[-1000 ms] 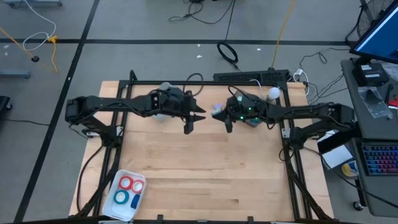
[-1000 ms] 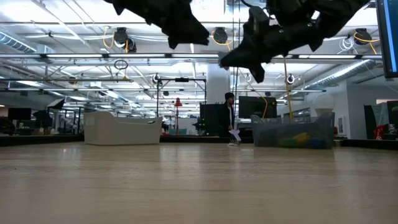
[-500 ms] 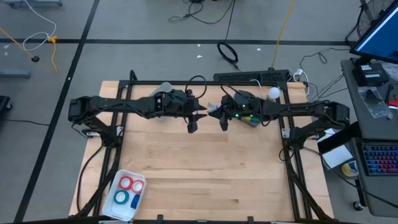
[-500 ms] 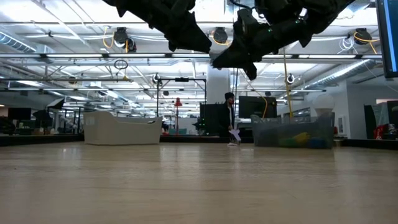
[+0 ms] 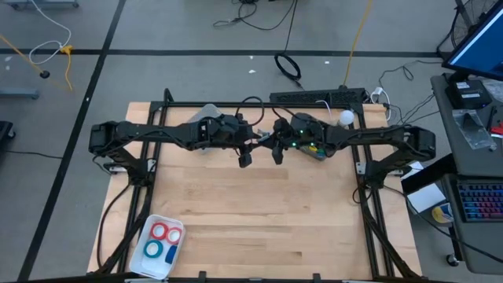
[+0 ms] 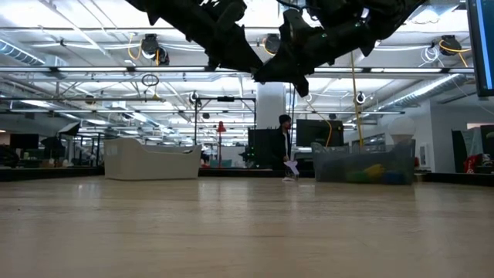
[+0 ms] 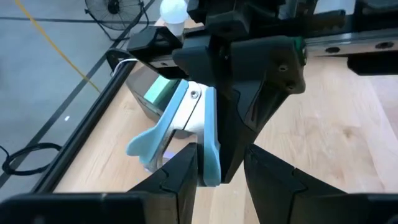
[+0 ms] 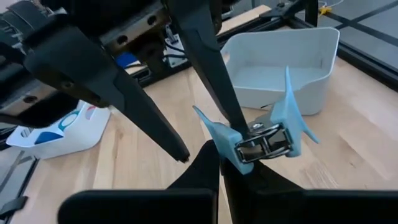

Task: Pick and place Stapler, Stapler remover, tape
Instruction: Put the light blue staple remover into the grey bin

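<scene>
Hovering above the bench's (image 5: 259, 220) back middle, both grippers are met tip to tip. The blue staple remover (image 8: 264, 140) is clamped in the right gripper's (image 8: 219, 163) shut fingers — the left gripper's (image 7: 219, 163) fingers are parted around its lower end, contact unclear. Tape rolls (image 5: 161, 242) are seen in the white tray (image 5: 174, 253) at the bench's front left corner.

From my station, the left gripper (image 5: 246, 157) and right gripper (image 5: 277, 154) met above the table's (image 5: 259, 228) far middle, the staple remover (image 8: 264, 138) between them. A tray (image 5: 160, 245) holding the tape rolls (image 5: 163, 233) sat at the near left corner; a bin (image 8: 283, 68) lay behind the remover.
</scene>
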Tool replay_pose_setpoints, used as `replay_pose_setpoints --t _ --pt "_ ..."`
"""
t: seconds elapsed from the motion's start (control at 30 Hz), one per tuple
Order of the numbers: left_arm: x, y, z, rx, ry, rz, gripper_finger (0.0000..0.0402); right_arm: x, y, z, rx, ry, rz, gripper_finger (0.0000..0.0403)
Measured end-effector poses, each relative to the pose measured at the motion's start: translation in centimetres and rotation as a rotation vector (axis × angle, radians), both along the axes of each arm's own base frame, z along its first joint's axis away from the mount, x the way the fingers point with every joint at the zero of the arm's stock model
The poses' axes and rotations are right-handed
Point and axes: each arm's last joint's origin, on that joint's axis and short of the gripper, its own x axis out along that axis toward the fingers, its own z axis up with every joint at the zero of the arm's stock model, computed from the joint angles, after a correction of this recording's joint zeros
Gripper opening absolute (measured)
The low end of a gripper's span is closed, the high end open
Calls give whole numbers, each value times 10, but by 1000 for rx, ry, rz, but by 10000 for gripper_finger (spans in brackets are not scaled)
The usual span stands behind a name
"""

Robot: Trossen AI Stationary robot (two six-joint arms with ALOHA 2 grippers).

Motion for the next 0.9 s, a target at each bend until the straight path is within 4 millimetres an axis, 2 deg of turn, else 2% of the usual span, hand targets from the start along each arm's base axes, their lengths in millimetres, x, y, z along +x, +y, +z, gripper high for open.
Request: replay_pose_setpoints --t 0.13,0.37,0.5,0.67,0.9 --pt "0 2 -1 -15 1 12 114 1 0 0 1 -10 -2 0" --pt "1 6 -3 -58 -10 3 18 0 1 -2 15 12 0 0" --pt "0 11 -5 -110 -6 24 18 0 2 -3 16 18 40 10" --pt "-2 14 -7 -131 18 28 18 -2 3 -6 30 57 53 53" --pt "-16 15 -20 -85 226 130 18 -14 5 -25 121 277 97 119"
